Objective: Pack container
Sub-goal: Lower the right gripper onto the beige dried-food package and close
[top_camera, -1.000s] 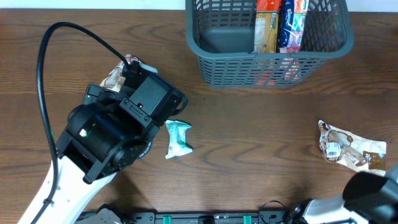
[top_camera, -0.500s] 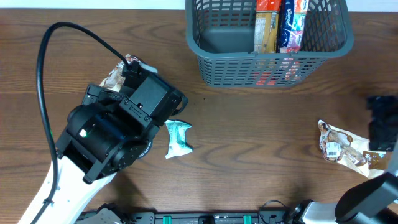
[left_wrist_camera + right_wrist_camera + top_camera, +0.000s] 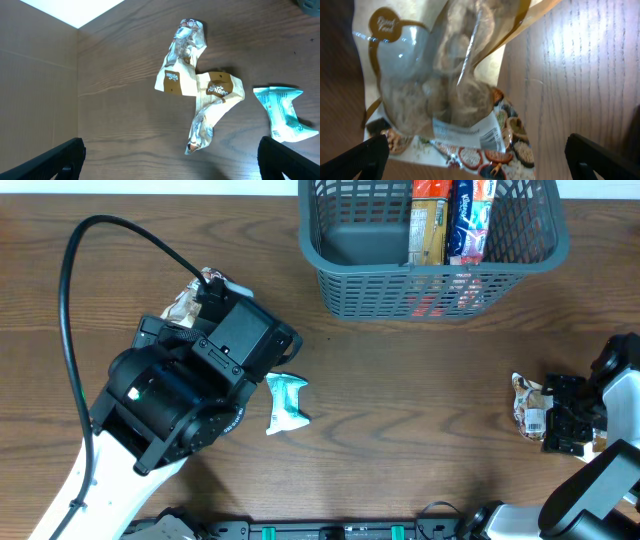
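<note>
A large dark grey-blue slatted plastic basket stands at the far edge of the brown wooden table. Front-left of it, the left gripper hangs wide open and empty over crumpled white-and-brown wrappers. Front-right, the right gripper gapes empty over a clear brown-trimmed snack bag.

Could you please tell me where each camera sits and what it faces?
Overhead: above the table, looking straight down: container, left arm, right arm.
Left wrist: on the left arm, facing down at brown packets and teal packet; left gripper fingers at corners.
Right wrist: close over a snack bag; right gripper fingers at corners.
Shared: teal packet, overhead and left wrist.
</note>
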Action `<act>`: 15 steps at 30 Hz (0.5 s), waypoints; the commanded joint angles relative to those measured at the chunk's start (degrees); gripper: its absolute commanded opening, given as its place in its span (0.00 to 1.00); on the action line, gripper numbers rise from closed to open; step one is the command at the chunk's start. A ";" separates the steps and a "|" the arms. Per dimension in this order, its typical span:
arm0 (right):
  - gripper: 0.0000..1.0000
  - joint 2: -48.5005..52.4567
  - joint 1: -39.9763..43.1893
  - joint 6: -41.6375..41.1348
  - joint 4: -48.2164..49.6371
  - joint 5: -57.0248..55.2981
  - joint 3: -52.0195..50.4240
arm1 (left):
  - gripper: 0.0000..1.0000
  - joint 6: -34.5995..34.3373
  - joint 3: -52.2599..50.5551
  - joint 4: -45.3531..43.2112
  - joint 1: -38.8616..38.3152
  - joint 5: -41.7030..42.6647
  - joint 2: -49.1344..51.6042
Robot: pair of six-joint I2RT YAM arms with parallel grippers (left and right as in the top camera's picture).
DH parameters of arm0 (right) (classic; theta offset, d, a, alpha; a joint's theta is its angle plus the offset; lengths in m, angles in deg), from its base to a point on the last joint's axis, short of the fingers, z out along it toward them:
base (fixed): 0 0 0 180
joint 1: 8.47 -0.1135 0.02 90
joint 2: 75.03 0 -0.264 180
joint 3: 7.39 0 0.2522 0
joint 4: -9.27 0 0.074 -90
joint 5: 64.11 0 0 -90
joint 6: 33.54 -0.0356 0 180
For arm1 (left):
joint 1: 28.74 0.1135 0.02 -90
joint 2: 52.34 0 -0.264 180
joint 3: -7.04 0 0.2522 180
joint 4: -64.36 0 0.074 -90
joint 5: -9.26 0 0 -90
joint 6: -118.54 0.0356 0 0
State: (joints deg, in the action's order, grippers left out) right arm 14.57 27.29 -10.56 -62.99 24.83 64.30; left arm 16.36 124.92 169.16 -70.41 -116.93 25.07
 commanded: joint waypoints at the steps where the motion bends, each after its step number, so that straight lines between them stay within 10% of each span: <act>1: 0.99 -1.22 0.26 0.15 1.90 -3.32 -1.09 | 0.99 -0.76 0.24 -0.02 0.28 -0.26 0.07; 15: 0.99 -1.22 0.28 8.83 13.42 -4.35 -8.83 | 0.99 -0.74 0.24 0.26 0.31 1.03 0.07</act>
State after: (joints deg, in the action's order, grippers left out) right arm 14.35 27.32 -5.34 -50.23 22.25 56.04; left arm 16.36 124.92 169.21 -70.41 -116.05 25.09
